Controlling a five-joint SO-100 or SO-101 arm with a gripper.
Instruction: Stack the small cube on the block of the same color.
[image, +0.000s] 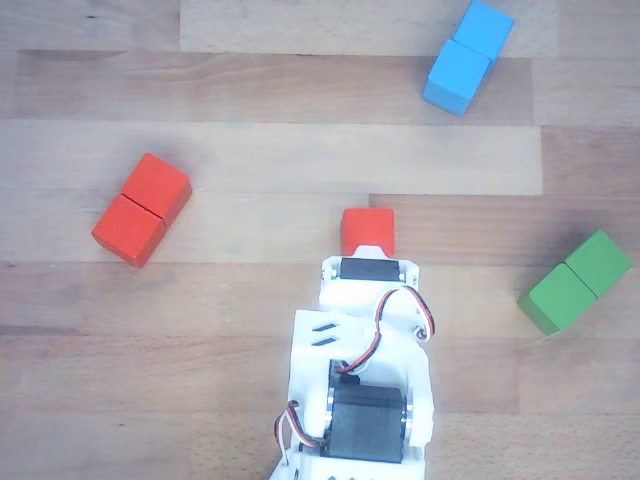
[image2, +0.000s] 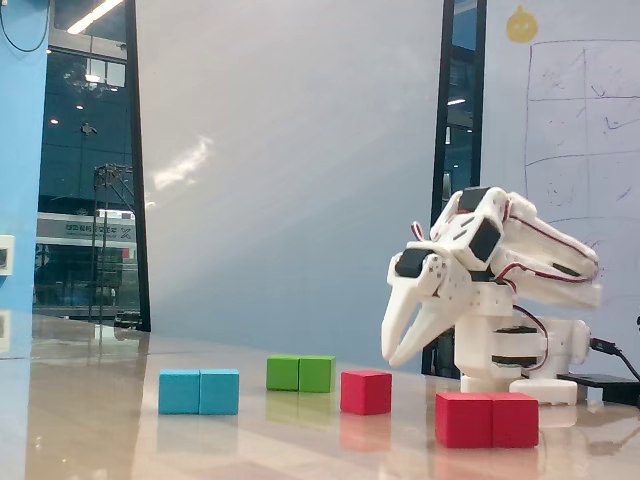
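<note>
The small cube (image2: 365, 391) is red and rests on the wooden table; in the other view the small cube (image: 368, 230) lies just beyond the arm's white wrist (image: 368, 300), which covers its near edge. The red block (image2: 487, 419), two cubes long, stands in front of the arm's base; in the other view the red block (image: 142, 209) lies far left of the cube. My gripper (image2: 391, 360) hangs above and just right of the cube, fingers pointing down with their tips together and nothing between them. From above, the fingertips are hidden under the wrist.
A blue double block (image2: 199, 391) (image: 468, 55) and a green double block (image2: 300, 373) (image: 575, 282) lie on the table apart from the red pieces. The arm's base (image2: 510, 350) stands at the right, with a black cable (image2: 612, 378) beside it.
</note>
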